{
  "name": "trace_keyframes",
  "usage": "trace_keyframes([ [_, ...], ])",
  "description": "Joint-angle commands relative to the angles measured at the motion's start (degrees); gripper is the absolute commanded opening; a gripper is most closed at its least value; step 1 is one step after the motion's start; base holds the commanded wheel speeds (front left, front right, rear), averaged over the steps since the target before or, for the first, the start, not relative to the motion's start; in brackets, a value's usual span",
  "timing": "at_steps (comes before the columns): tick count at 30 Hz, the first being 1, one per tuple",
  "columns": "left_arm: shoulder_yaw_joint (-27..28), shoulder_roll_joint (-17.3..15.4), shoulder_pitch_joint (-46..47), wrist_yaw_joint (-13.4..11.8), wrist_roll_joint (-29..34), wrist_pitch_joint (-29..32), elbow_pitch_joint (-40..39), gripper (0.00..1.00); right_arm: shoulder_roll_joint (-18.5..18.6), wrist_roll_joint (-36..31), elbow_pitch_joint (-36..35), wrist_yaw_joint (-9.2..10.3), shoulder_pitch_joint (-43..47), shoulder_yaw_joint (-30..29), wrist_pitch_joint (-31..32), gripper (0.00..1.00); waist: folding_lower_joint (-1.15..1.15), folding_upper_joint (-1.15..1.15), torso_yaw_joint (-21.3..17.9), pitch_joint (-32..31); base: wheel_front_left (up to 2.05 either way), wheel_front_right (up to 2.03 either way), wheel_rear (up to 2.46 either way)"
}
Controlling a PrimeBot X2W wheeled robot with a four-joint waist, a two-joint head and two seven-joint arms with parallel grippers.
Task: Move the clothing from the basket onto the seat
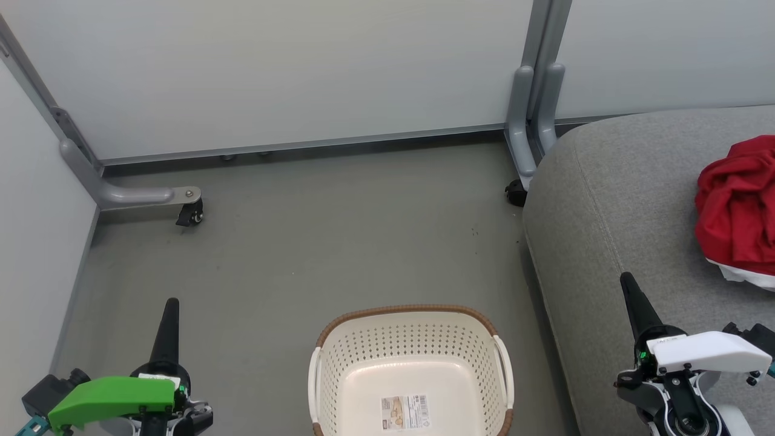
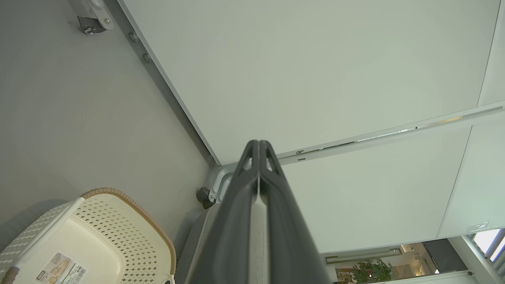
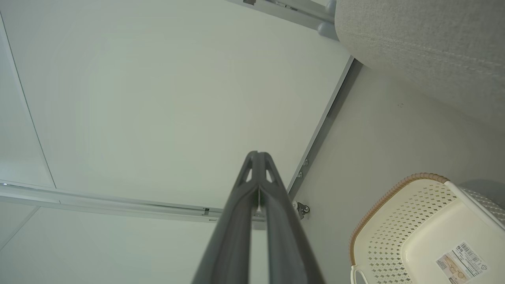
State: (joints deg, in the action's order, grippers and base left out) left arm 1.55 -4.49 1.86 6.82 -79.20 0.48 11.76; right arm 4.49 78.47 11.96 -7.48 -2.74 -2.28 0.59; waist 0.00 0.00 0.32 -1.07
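In the head view the basket [image 1: 412, 340] stands on the floor [image 1: 303, 254] at the bottom centre, with a sticker [image 1: 405, 412] lying in it. The seat [image 1: 611, 200] takes the right side, near the basket but apart from it. The clothing [image 1: 735, 206] lies on the seat at the right edge. Panels [image 1: 272, 72] stand behind the floor along the top and left edges. One caster [image 1: 191, 217] sits at middle left, another [image 1: 516, 194] beside the seat's far corner. The left pincer [image 1: 172, 301] is at lower left over the floor, the right pincer [image 1: 625, 277] at lower right over the seat.
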Motion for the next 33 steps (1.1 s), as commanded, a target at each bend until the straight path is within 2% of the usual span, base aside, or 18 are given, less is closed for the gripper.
trace_keyframes([
  [1,0.33,-0.44,1.49,0.33,-1.49,0.41,0.07,0.00,0.23,1.49,-0.04,-0.03,-1.26,-0.26,0.42,0.00,0.00,0.00,-0.01,0.05,0.00,0.00,0.00],
  [33,2.97,0.01,4.62,0.81,-14.81,4.36,2.28,0.00,-0.12,15.39,2.02,-0.02,-3.64,-2.27,4.36,0.00,0.00,0.00,-0.30,1.19,0.00,0.00,0.00],
])
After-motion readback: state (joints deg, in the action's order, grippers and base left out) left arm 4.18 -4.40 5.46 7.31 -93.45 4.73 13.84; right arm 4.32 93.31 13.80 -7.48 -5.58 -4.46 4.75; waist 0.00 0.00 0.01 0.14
